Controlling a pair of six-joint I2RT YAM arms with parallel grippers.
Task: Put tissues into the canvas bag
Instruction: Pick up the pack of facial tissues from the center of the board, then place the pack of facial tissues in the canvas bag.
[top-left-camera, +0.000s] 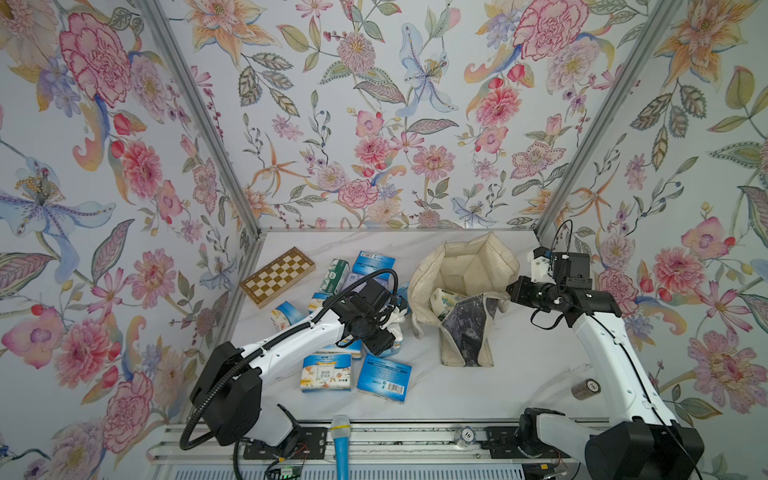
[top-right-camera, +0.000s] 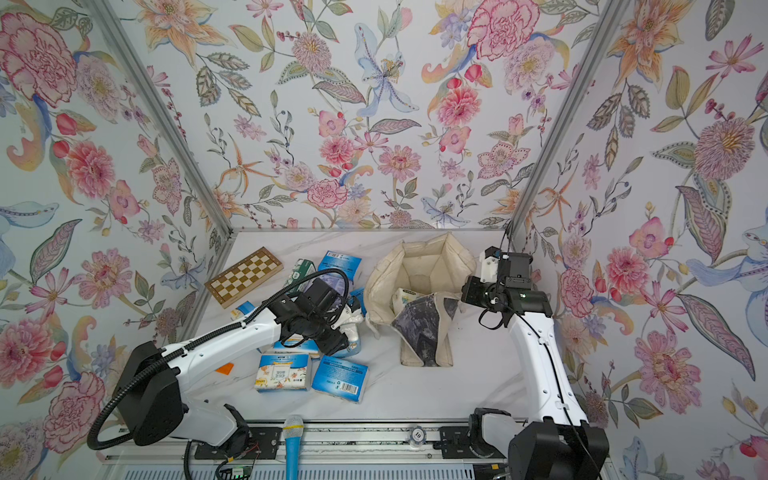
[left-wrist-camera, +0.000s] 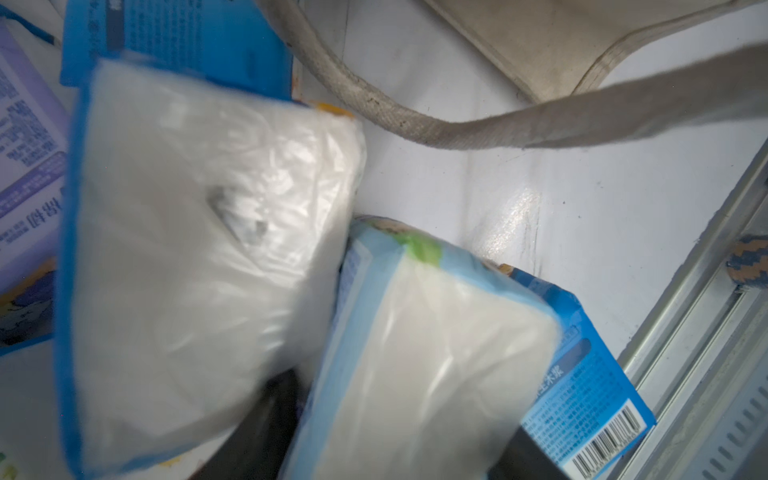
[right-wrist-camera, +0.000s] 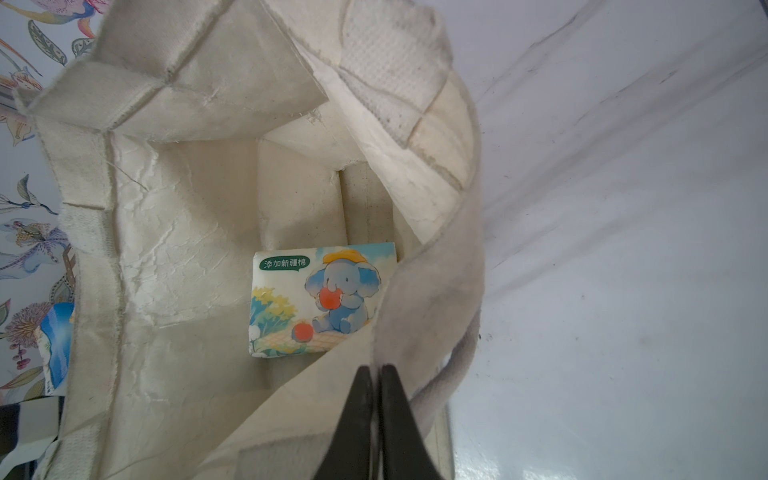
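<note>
Cream cloth, floppy: the canvas bag stands on the white table, mouth up and wide. On the side away from the pile the right gripper is pinched tight on its rim cloth, propping the mouth open, so that arm is tied up. On the near side its printed front panel droops inward over part of the opening.

Contents: one elephant-print pack lies flat on the bag floor. Nothing else shows in there, though the sagging panel hides a corner.

Remaining tissues sit in a loose heap on the table just left of the bag, with a bag handle lying beside them. Down in that heap is the left gripper, so the left arm is the nearer one. In the left wrist view, dark fingers flank a light-blue pack across its short width, its long axis running roughly along the fingers. Clamped or only straddling, I can't tell. A blue-edged white pack next to it is blurred.

My read: the bag mouth is near, to the right of the left gripper, rim higher than the heap. Lift first, carry right, then release toward the back of the opening, clear of the drooping panel.
</note>
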